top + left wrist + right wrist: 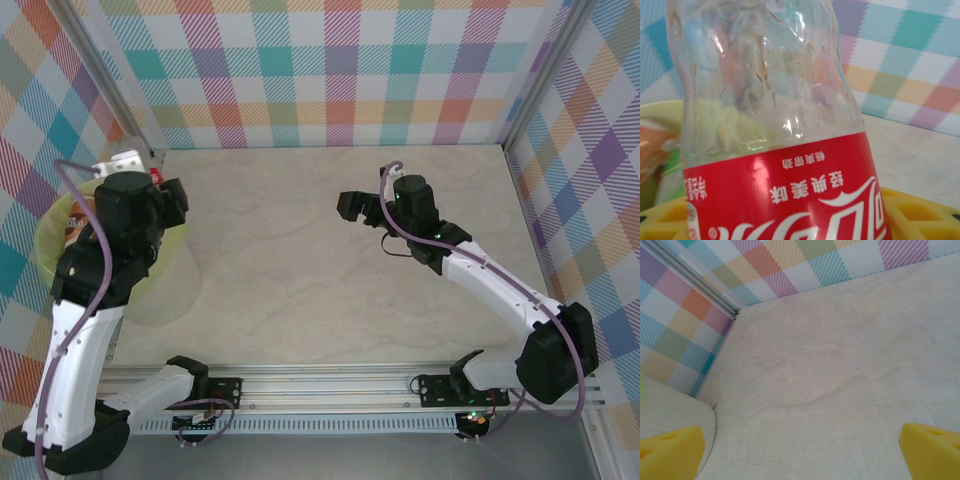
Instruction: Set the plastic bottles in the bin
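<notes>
The left gripper point(130, 165) is clamped on a bottle point(775, 125) at its red label band, with a yellow pad point(920, 210) showing on either side at the bottom of the left wrist view. It holds the bottle over the bin point(45, 235) at the left edge of the top view. The bottle looks empty, clear and thin-walled, with a dented upper body, so it is probably very light, gives under a squeeze and is slick on the bare plastic. The labelled waist looks the firmer, less slippery place to hold it. The bin's pale green rim point(660, 107) curves behind the bottle, and something orange-red lies inside it, too blurred to name. The right gripper point(360, 210) hangs empty with jaws spread wide above the table point(300, 270), right of centre. The table is a pale, smooth, marbled sheet. Checked walls point(330, 70) in pastel colours close in the back and both sides.
</notes>
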Action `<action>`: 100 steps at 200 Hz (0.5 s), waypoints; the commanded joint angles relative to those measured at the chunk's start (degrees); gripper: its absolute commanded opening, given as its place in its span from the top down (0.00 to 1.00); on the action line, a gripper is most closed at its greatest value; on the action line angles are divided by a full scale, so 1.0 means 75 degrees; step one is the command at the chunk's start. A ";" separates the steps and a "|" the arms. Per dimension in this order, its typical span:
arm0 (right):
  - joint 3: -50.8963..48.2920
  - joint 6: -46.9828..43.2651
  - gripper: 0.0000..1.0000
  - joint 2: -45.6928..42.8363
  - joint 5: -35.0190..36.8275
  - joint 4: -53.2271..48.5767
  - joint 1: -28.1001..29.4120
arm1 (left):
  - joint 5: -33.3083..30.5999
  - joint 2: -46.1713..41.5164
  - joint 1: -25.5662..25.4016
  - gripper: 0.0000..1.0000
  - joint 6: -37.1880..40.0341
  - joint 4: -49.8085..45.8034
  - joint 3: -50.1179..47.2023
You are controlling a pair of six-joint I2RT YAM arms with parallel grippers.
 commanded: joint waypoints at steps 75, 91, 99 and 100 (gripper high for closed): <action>-0.0167 -0.0732 0.00 -0.0387 -0.0571 0.0545 -0.0038 | 0.2453 0.0068 0.3870 0.53 -0.0376 -0.0764 -0.0611; -0.0239 -0.0745 0.00 -0.0452 -0.0489 0.0521 -0.0040 | 0.2709 0.0175 0.4260 0.52 -0.0758 -0.0812 -0.0731; -0.0269 -0.0763 0.00 -0.0477 -0.0471 0.0515 -0.0040 | 0.2453 0.0200 0.4370 0.51 -0.0970 -0.0825 -0.0822; -0.0273 -0.0763 0.01 -0.0479 -0.0471 0.0518 -0.0040 | 0.2395 0.0203 0.4386 0.51 -0.0994 -0.0825 -0.0839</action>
